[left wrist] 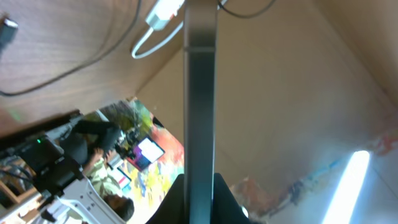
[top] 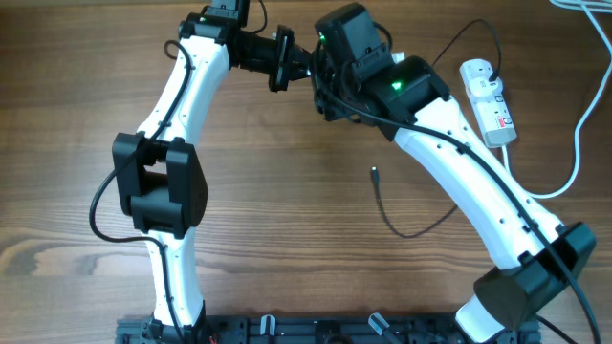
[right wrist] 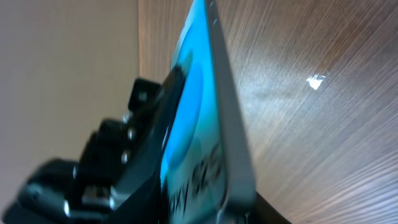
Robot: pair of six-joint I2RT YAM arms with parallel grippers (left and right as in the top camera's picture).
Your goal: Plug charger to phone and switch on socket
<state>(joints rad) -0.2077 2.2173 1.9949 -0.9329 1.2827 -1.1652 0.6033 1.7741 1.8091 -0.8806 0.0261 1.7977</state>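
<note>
The phone stands on edge in the air between both grippers. In the left wrist view its grey edge (left wrist: 199, 93) rises from my left gripper (left wrist: 199, 202), which is shut on it. In the right wrist view its cyan screen (right wrist: 196, 118) with the printed white strip sits in my right gripper (right wrist: 231, 214), which is opening. In the overhead view the left gripper (top: 285, 62) and the right gripper (top: 325, 88) meet at the table's far middle and hide the phone. The charger tip (top: 374, 173) lies loose on the table, its thin black cable (top: 406, 232) curving away. The socket (top: 489, 100) lies at the far right.
The socket's thick white cord (top: 579, 134) loops along the right edge. The left wrist view also shows the white socket (left wrist: 164, 12), its cord (left wrist: 138, 50) and the charger tip (left wrist: 6, 31). The wooden table (top: 287, 210) lies open between the arms.
</note>
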